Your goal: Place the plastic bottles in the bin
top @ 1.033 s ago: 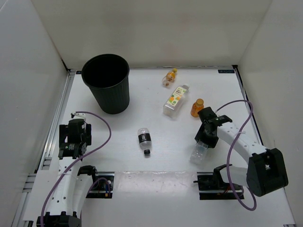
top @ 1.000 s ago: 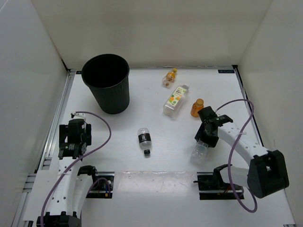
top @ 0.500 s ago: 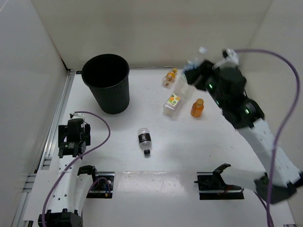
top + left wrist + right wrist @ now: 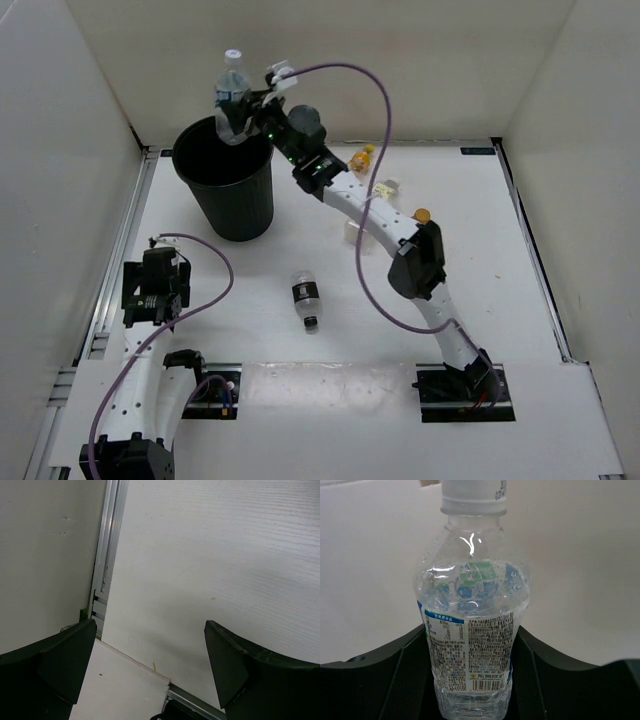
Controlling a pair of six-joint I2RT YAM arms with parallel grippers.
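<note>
My right gripper is shut on a clear water bottle and holds it upright above the open mouth of the black bin. The right wrist view shows the bottle clamped between both fingers. A clear bottle with a dark label and cap lies mid-table. An orange-liquid bottle lies behind the right arm. The white-and-orange bottle and another orange bottle's body are mostly hidden by the arm. My left gripper is open and empty at the near left, above bare table.
White walls enclose the table on three sides. A metal rail runs along the left edge, also seen in the left wrist view. The right arm stretches diagonally across the table from near right to the bin.
My right arm has lifted the clear bottle from the near right of the table, swung it up and left across the table, and now holds it over the bin. The left arm has not moved.
</note>
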